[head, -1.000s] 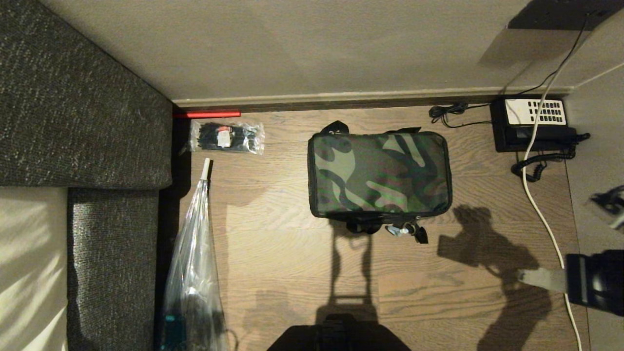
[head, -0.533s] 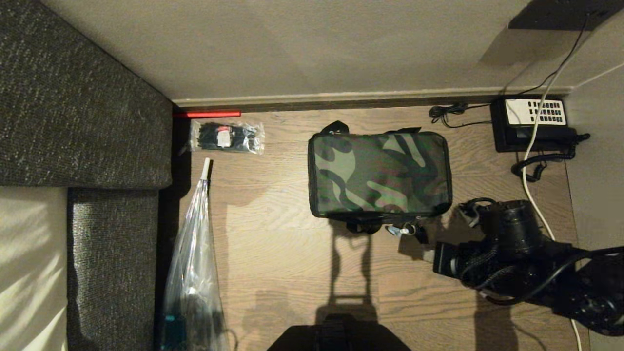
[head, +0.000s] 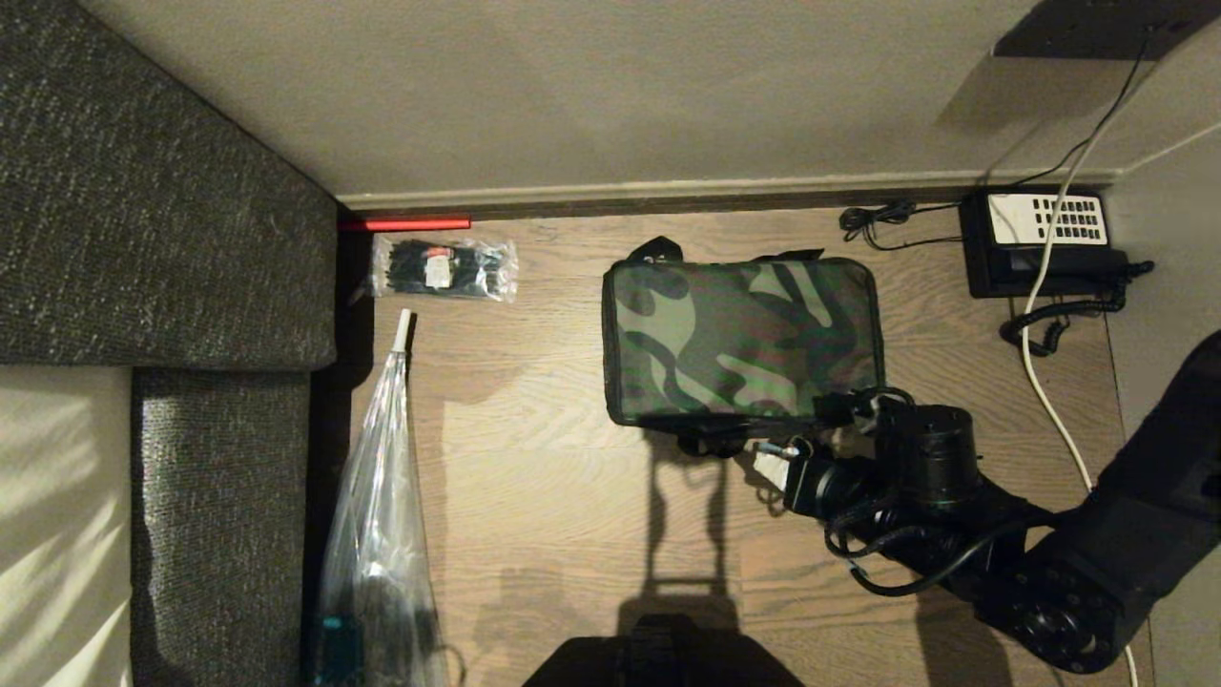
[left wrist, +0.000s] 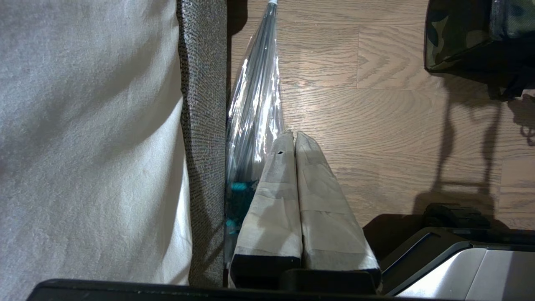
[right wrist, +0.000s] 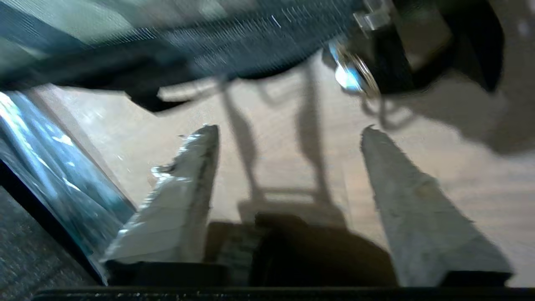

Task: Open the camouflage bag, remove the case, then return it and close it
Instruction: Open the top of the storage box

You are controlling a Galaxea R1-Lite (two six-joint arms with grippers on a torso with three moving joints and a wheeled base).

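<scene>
The camouflage bag (head: pixel 739 339) lies zipped shut on the wooden floor, its black straps sticking out front and back. The case is hidden. My right gripper (head: pixel 796 453) has reached in from the right to the bag's near right corner. It is open, with only floor between its taped fingers (right wrist: pixel 288 131). A shiny ring on the bag's zipper pull (right wrist: pixel 351 75) hangs just beyond one fingertip, apart from it. The bag's near edge (right wrist: pixel 209 37) runs across the right wrist view. My left gripper (left wrist: pixel 292 136) is shut and empty, parked low beside the sofa.
A grey sofa (head: pixel 143 239) fills the left side, with a long clear plastic umbrella (head: pixel 377 534) lying along it. A small packet of black ties (head: pixel 444 267) lies near the wall. A black telephone (head: pixel 1040 243) and a white cable (head: pixel 1045 382) occupy the right.
My right arm has swung in from the right edge to the bag's near right corner, and its fingers have spread apart. The bag and the left arm have not moved.
</scene>
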